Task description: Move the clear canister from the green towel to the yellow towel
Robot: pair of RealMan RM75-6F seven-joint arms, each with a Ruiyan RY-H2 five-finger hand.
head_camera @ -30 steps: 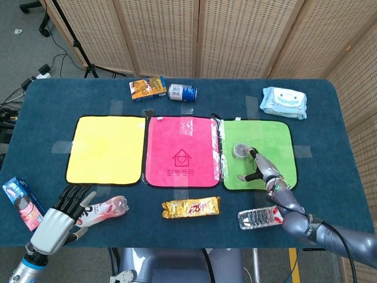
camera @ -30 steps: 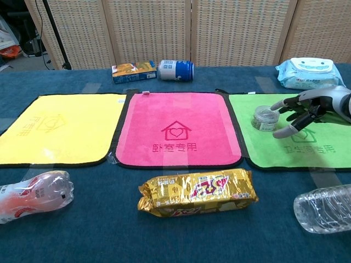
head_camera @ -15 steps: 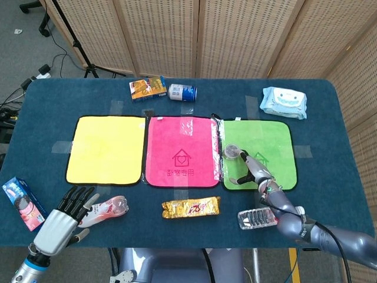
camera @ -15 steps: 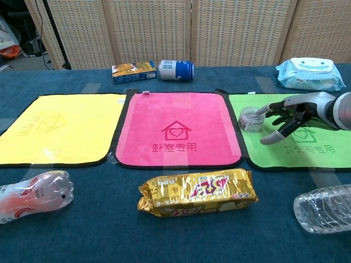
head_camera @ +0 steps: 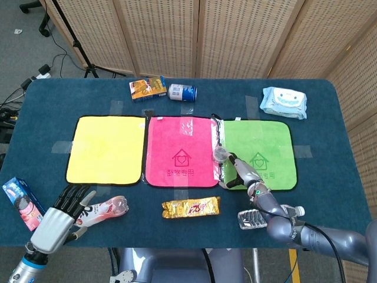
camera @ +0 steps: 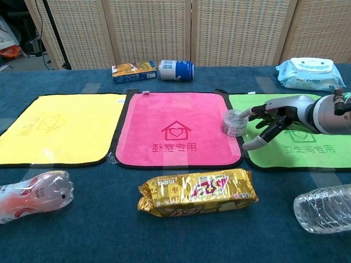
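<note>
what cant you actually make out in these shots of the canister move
- Whether the small clear plastic canister is lifted or sliding on the cloth: neither view shows its underside.
- Contact of the right hand with the canister: its fingers cover that side.
- Left hand: outside the chest view, wrist cut by the head view's bottom edge.
- Crushed clear bottle: cropped by the chest view's right edge.

The right hand (head_camera: pixel 238 173) seems to push the clear canister (head_camera: pixel 221 154) over the seam between the pink towel (head_camera: pixel 182 159) and the green towel (head_camera: pixel 259 154), seemingly by fingertips only. The yellow towel (head_camera: pixel 106 149) lies at 9 o'clock. The left hand (head_camera: pixel 59 217) rests spread at 7 o'clock.
</note>
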